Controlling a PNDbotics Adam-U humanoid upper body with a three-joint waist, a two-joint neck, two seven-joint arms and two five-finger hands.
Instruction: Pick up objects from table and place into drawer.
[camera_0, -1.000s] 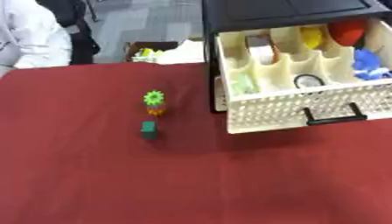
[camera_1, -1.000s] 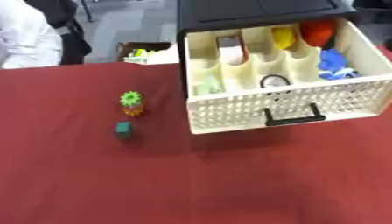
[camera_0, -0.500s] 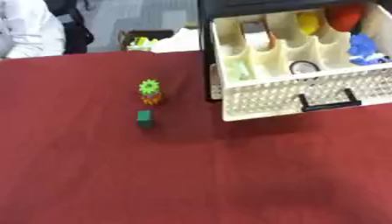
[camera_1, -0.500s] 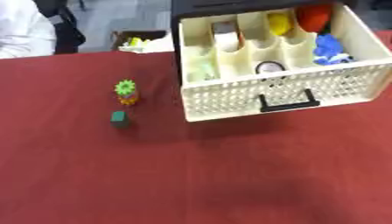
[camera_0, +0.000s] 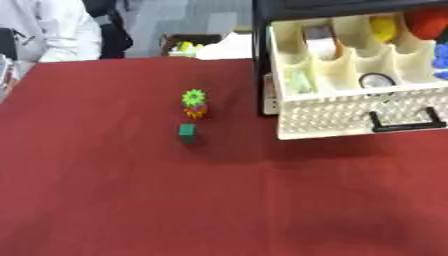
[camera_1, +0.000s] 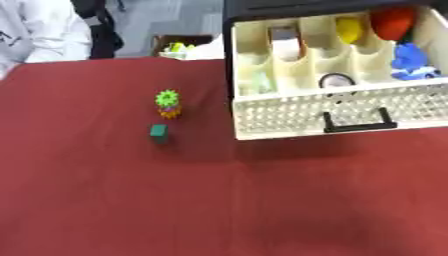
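Drawer (camera_1: 315, 112) is the landmark: cream, perforated front, black handle, pulled open at the counter's (camera_0: 219, 200) far right edge under a dark cabinet. Over the last second the whole picture has slid and tilted, so the head camera has moved; the things themselves sit in the same places relative to the drawer, and nothing has been lifted. In my judgement the task stands between picks, with two pieces left.

Well to the left of the drawer stands a small orange toy with a green spiky top (camera_0: 194, 103); a green block (camera_0: 186, 130) lies just nearer the robot than that toy, close but apart. The drawer's compartments already hold a yellow thing, a red thing, a blue thing and a dark ring.

Neither robot hand shows in either view, so their state cannot be told.

Left of the drawer and towards the robot the red cloth lies bare, giving wide room to reach; the drawer's front wall and the cabinet above are the edges to clear.
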